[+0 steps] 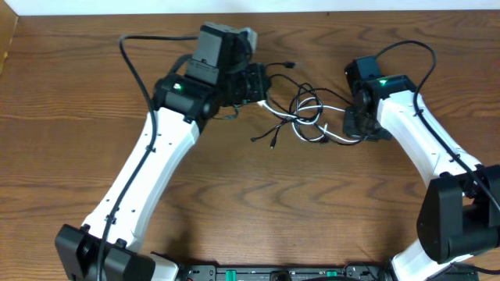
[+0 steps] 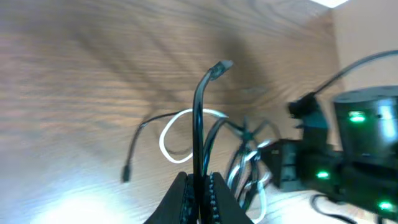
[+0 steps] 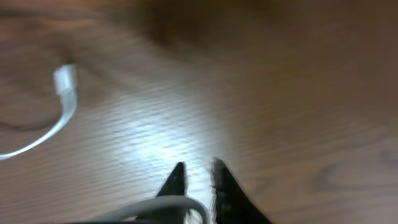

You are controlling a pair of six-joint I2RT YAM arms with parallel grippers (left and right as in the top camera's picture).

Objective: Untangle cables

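Observation:
The cables (image 1: 306, 115) lie tangled at the back middle of the table: a white cable (image 1: 332, 137) looped with black ones. My left gripper (image 2: 198, 180) is shut on a black cable (image 2: 198, 124), which rises from the jaws to its plug (image 2: 222, 65). In the overhead view the left gripper (image 1: 262, 84) is at the tangle's left edge. A white loop (image 2: 171, 134) and a loose black plug (image 2: 126, 175) lie beyond. My right gripper (image 3: 198, 173) is nearly closed with the white cable (image 3: 168, 204) across its jaws; the white plug (image 3: 64, 79) lies to the left. In the overhead view the right gripper (image 1: 355, 127) is at the tangle's right edge.
The wooden table (image 1: 258, 203) spreads in front of the tangle. Its back edge (image 1: 312, 11) runs behind both grippers. A loose black plug end (image 1: 273, 143) points toward the front. The right arm's body (image 2: 364, 149) fills the right of the left wrist view.

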